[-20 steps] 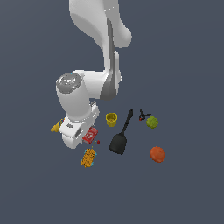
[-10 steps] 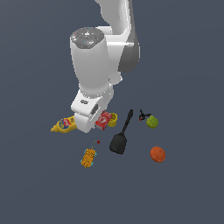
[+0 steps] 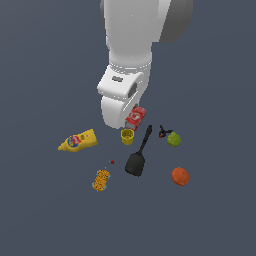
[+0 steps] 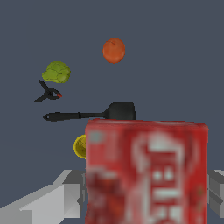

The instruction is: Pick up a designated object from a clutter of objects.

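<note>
The small flat red box (image 3: 135, 118) with white lettering hangs in my gripper (image 3: 131, 119), lifted above the floor and the rest of the clutter. In the wrist view the red box (image 4: 146, 170) fills the foreground between the grey fingers (image 4: 52, 197), which are shut on it. Below lie the yellow cup (image 3: 127, 136), the black spatula (image 3: 138, 155), the green fruit (image 3: 174, 139), the orange (image 3: 180, 176), the mustard bottle (image 3: 77, 141) and the orange-speckled packet (image 3: 101, 180). The white arm shows above the gripper in the exterior view.
A small black clamp with a red tip (image 3: 163, 131) lies beside the green fruit. A tiny red item (image 3: 111, 162) lies between the packet and the spatula. In the wrist view the spatula (image 4: 94, 113), cup (image 4: 81, 146), green fruit (image 4: 57, 72) and orange (image 4: 114, 50) show beyond the box.
The arm has risen and swung toward the exterior view's right, carrying the red box up from the floor beside the mustard bottle to above the yellow cup.
</note>
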